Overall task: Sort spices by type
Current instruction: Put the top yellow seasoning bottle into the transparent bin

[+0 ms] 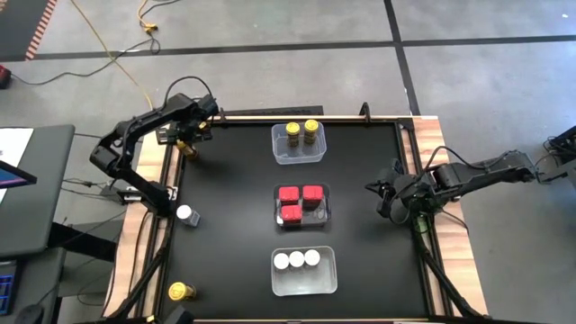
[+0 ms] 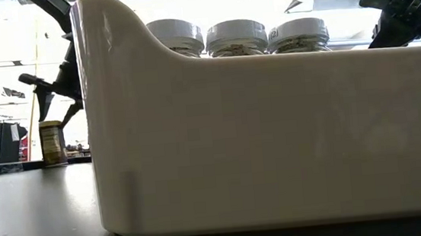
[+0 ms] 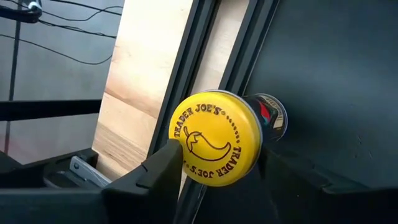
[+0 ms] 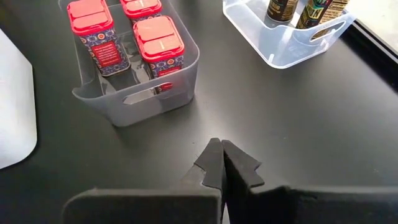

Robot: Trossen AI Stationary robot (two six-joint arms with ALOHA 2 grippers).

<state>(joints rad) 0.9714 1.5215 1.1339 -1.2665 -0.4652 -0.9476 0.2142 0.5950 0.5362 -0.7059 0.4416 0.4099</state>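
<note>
Over a yellow-capped jar (image 3: 216, 138) at the far left edge of the table (image 1: 234, 198), my left gripper (image 1: 187, 144) had its fingers (image 3: 163, 171) part open on either side of the cap, which bore a chili-pepper mark. The jar sat where the black mat met the wooden border. My right gripper (image 4: 222, 163) hung over the right side of the mat with its fingers pressed together on nothing, pointed toward the middle tub.

2 clear tubs and 1 white tub stood in a column down the centre. The far tub (image 1: 298, 155) held 2 yellow jars (image 1: 301, 133). The middle tub (image 1: 302, 221) held 3 red tins (image 1: 301, 202), upright, 2 side by side and 1 nearer the front. The near tub (image 1: 304, 280) held 3 white-capped jars (image 1: 297, 260) in a row against its far wall; from table height their caps (image 2: 235, 35) showed just above its rim.

2 spices lay loose on the left: a white jar (image 1: 185, 214) beside the base of my left arm, and another yellow jar (image 1: 180, 291) near the front left corner, well apart from the tubs. From table height I saw the yellow jar under my left gripper upright on the mat, left of the near tub.
</note>
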